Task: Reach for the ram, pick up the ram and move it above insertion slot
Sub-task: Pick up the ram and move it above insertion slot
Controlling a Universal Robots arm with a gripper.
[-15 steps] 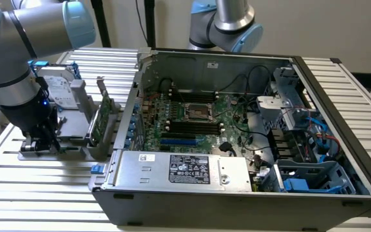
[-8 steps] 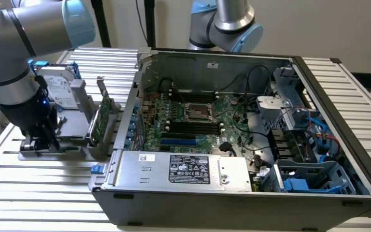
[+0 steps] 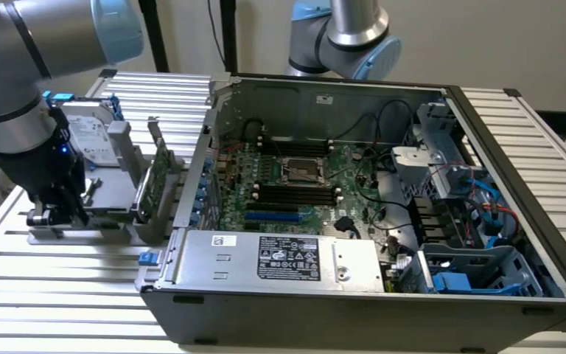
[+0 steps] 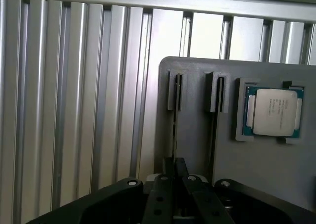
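Note:
The ram [image 4: 174, 128] stands edge-on in the left groove of a grey holder plate [image 4: 192, 135], showing as a thin dark-green line. My gripper [image 4: 174, 164] is down over its near end, and its two black fingers [image 4: 168, 167] are closed against the stick's two faces. In the exterior view the gripper [image 3: 55, 215] sits low on the grey holder [image 3: 106, 214] at the exterior view's left, outside the open computer case [image 3: 362, 295]. The black memory slots [image 3: 293, 193] lie on the motherboard inside the case, beside the processor socket [image 3: 306, 169].
On the holder plate a processor chip [image 4: 273, 111] lies beside a second groove [image 4: 216, 110]. A silver hard drive [image 3: 91, 140] and an upright green card [image 3: 160, 177] stand on the holder between my gripper and the case wall. A second arm [image 3: 347, 37] stands behind the case.

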